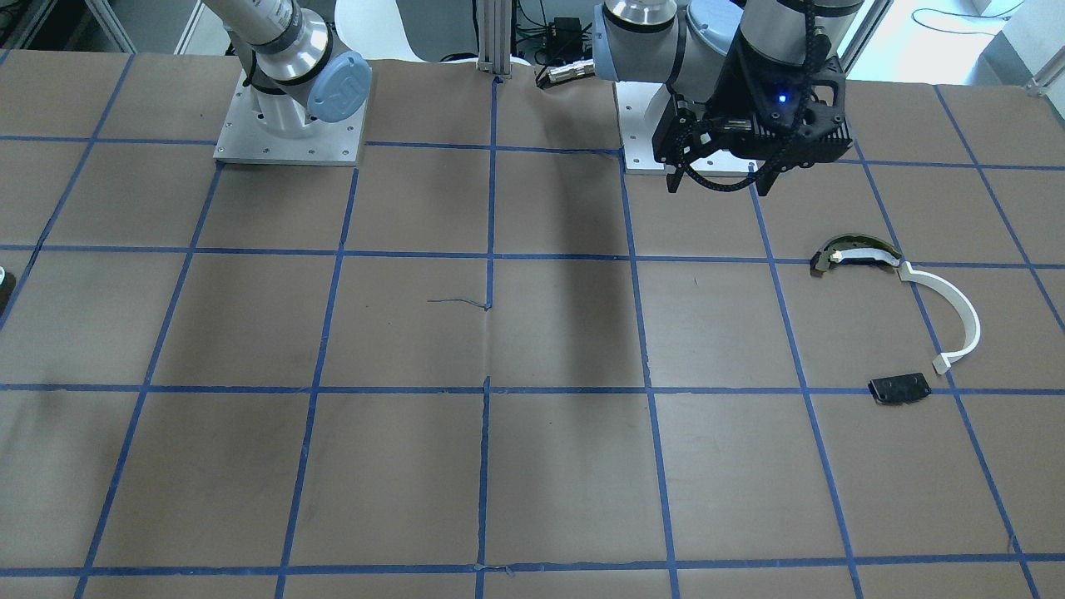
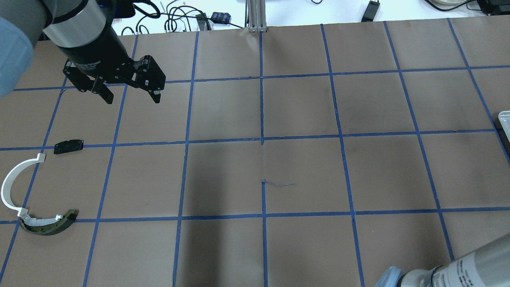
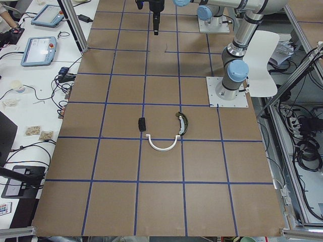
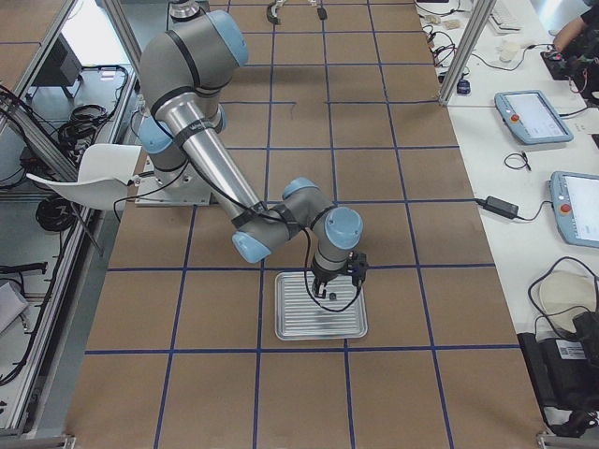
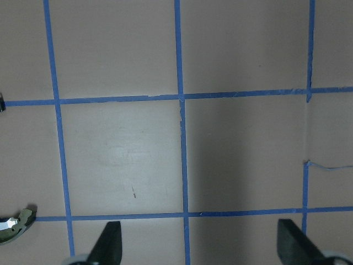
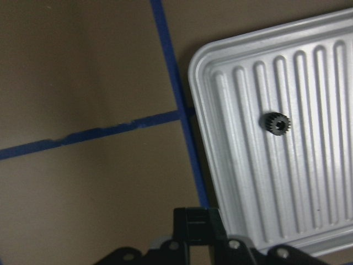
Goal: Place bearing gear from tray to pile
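Note:
The bearing gear (image 6: 276, 122), small, black and toothed, lies on the ribbed metal tray (image 6: 309, 182). My right gripper (image 6: 196, 221) hovers over the tray's (image 4: 299, 323) near-left edge, fingers closed on something small, and apart from the gear. The pile is a white arc strip (image 2: 8, 187), a dark curved piece with a beige top (image 2: 48, 225) and a small black plate (image 2: 68, 146). They lie at the table's left end. My left gripper (image 2: 129, 95) hangs open and empty high above the table, beyond the pile (image 1: 899, 388).
Brown paper with a blue tape grid (image 2: 262, 139) covers the table. The two arm bases (image 1: 289, 125) stand along the robot's side. A metal post (image 2: 257, 16) rises at the far edge. Screens and cables lie on the side bench (image 4: 533, 117).

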`<control>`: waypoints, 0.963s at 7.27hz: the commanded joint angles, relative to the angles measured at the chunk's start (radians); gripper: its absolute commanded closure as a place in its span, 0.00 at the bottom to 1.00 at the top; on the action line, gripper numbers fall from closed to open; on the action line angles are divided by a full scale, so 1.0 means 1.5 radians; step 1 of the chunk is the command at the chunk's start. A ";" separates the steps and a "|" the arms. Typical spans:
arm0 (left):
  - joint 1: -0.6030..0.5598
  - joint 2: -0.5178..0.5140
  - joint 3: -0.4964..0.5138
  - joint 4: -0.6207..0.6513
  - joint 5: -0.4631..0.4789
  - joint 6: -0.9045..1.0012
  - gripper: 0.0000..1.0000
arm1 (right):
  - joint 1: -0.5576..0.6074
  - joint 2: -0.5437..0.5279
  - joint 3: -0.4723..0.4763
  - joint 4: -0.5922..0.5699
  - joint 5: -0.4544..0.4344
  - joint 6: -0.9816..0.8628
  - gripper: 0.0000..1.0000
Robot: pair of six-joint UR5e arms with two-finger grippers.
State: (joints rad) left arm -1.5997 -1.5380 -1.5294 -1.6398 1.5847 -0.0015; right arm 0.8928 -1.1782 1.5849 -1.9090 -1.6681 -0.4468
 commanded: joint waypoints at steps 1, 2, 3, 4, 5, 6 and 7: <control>0.001 0.001 -0.001 0.000 0.000 0.000 0.00 | 0.194 -0.022 0.004 0.033 0.074 0.277 1.00; 0.001 0.001 0.000 0.000 0.000 0.000 0.00 | 0.286 -0.022 0.005 0.035 0.117 0.418 1.00; 0.002 0.001 0.000 0.001 0.000 0.000 0.00 | 0.374 -0.019 0.005 0.034 0.142 0.546 1.00; 0.002 0.001 0.000 0.001 0.000 0.000 0.00 | 0.451 -0.011 0.006 0.027 0.146 0.654 1.00; 0.002 0.001 -0.001 0.000 0.000 0.002 0.00 | 0.509 -0.006 0.009 0.029 0.175 0.697 1.00; 0.003 0.002 0.000 0.000 0.000 0.004 0.00 | 0.549 0.008 0.029 0.024 0.205 0.705 1.00; 0.003 0.002 0.000 0.000 0.000 0.005 0.00 | 0.574 0.017 0.056 0.011 0.222 0.711 1.00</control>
State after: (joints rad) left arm -1.5959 -1.5361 -1.5298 -1.6396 1.5846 0.0035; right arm 1.6876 -1.1713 1.6280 -1.8753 -1.3757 0.5903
